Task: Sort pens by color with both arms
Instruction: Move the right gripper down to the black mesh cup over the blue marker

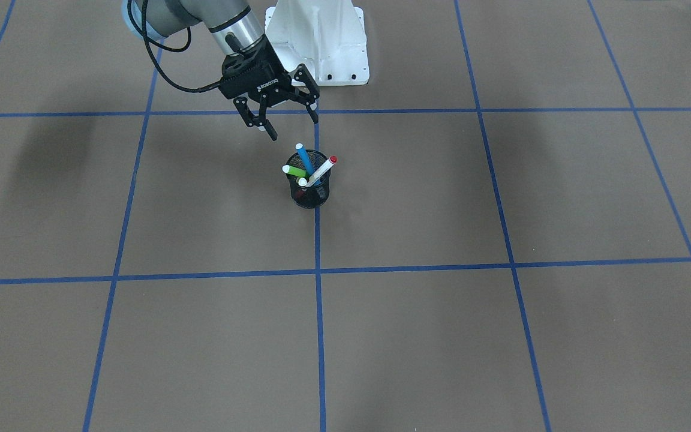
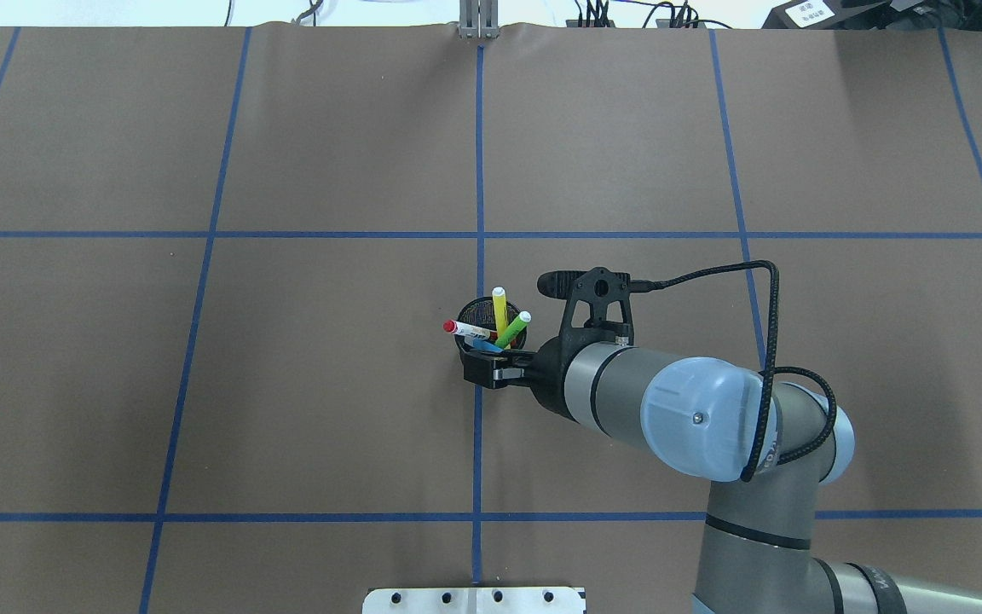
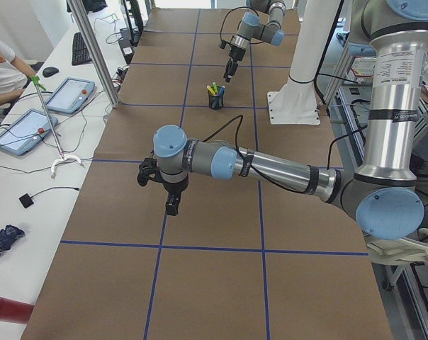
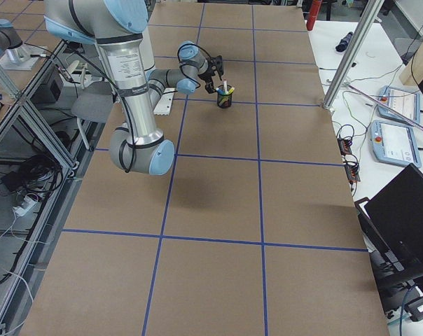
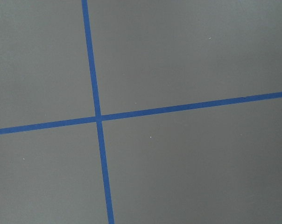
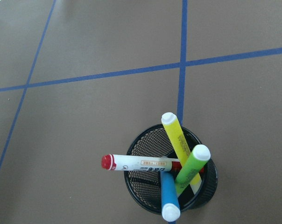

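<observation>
A black mesh cup [image 1: 309, 195] stands on the centre blue tape line and holds the pens: a blue pen [image 1: 305, 159], a lime green pen [image 1: 294, 171], a yellow pen [image 1: 302, 182] and a white pen with a red cap [image 1: 323, 170]. All lean upright, ends above the rim. My right gripper [image 1: 293, 126] is open and empty, hovering just on the robot's side of the cup. The right wrist view looks down on the cup [image 6: 141, 193] and the pens: yellow [image 6: 178, 144], green [image 6: 190, 165], white [image 6: 136, 163], blue [image 6: 169, 196]. My left gripper [image 3: 171, 204] hangs over bare table far off; I cannot tell its state.
The brown table [image 2: 329, 145] carries a grid of blue tape lines [image 2: 478, 170]. The white pedestal base [image 1: 321, 42] stands behind the right gripper. The left wrist view shows only a tape crossing [image 5: 98, 117]. An operator and tablets sit beyond the table's far edge [image 3: 15, 106].
</observation>
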You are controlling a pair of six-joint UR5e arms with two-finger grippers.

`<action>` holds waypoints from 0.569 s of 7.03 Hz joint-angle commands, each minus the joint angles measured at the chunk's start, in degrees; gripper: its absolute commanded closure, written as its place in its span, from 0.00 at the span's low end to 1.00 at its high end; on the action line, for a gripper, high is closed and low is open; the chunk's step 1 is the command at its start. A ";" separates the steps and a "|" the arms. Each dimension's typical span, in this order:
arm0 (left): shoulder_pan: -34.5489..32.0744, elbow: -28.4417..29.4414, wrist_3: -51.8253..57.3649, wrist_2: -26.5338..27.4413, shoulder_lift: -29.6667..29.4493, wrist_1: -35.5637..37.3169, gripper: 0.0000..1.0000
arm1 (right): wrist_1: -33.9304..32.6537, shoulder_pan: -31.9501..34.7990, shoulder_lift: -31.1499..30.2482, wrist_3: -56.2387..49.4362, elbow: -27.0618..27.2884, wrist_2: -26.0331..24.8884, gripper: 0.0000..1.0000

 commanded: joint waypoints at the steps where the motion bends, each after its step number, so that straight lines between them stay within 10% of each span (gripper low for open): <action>1: 0.06 0.00 0.00 0.00 -0.13 0.00 0.00 | 0.23 -0.58 0.35 -4.94 -1.86 -4.83 0.12; 4: 0.32 -0.09 0.00 0.00 -0.21 0.00 0.00 | 0.23 -1.55 0.00 -5.48 -2.65 -4.93 0.23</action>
